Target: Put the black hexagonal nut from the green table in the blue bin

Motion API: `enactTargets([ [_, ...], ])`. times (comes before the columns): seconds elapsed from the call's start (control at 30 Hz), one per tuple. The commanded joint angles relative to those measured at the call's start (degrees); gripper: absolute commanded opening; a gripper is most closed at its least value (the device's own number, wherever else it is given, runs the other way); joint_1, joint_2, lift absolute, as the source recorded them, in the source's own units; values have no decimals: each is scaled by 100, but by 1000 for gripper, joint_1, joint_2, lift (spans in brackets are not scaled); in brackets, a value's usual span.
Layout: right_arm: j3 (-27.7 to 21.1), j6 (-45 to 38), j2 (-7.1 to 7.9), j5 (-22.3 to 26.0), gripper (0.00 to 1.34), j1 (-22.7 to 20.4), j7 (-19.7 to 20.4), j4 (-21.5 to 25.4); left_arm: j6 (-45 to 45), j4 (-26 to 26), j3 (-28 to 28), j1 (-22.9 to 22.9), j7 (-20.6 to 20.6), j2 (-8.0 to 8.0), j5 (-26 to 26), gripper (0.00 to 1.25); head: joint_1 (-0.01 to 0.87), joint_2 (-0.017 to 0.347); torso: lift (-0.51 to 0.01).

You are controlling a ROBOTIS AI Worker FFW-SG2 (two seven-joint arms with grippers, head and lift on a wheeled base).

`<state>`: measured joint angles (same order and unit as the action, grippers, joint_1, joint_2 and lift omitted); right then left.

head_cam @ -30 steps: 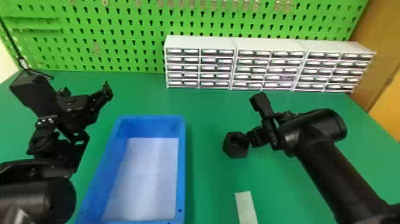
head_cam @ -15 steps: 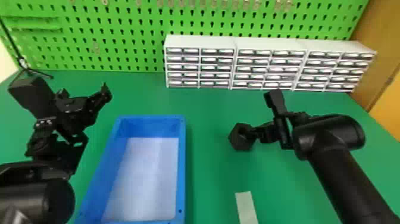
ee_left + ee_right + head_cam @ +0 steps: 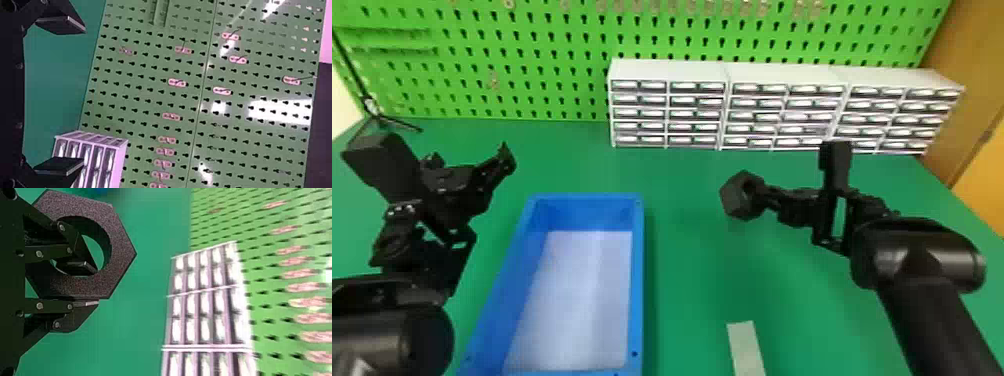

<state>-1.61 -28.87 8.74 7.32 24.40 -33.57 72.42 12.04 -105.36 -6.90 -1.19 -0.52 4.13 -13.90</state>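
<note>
At R pincer [image 3: 763, 196], robot's R side of table: black hex nut [image 3: 733, 197] in grip, out at the tips. R wrist view gives detail: fingers [image 3: 78, 264] part-closed, one set into nut's hole, other outside the rim, nut wall betw. them. Nut's open hole faces that wrist cam. Head view: nut tilted, hangs above green table [image 3: 692, 290], looks clear of surface.

To robot's L of R pincer & nearer robot: blue bin [image 3: 638, 280], on table, long sides running away from robot, pale floor inside. Nut is outside bin, beyond its far R corner, approx. Bin sits betw. the 2 pincers.

L pincer [image 3: 469, 157]: up over table at far L, beyond bin's far L corner. Fingers [image 3: 58, 168] spread wide, nothing held. L wrist cam looks to pegboard & drawers.

Beyond R pincer: white drawer units [image 3: 722, 105], three side by side, along back of table. Behind those, green pegboard [image 3: 532, 55] w/ metal bits hung on it. Beyond L pincer, at back L edge: thin black stand [image 3: 377, 115], legs spread on table.

Nearer robot than R pincer, just R of bin: pale flat strip [image 3: 746, 347] on table. Far R, past R pincer: brown panel [image 3: 967, 100], upright.
</note>
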Motion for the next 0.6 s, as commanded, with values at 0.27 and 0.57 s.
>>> enactTargets([
  [0.27,539,752,14,2046,305,-374,527,598,9,15,-57,48,-1,0,63,1141,692,8,-97],
  [0.57,1471,883,137,2731,305,-410,694,765,9,42,-74,48,-1,0,81,1141,692,8,-97],
])
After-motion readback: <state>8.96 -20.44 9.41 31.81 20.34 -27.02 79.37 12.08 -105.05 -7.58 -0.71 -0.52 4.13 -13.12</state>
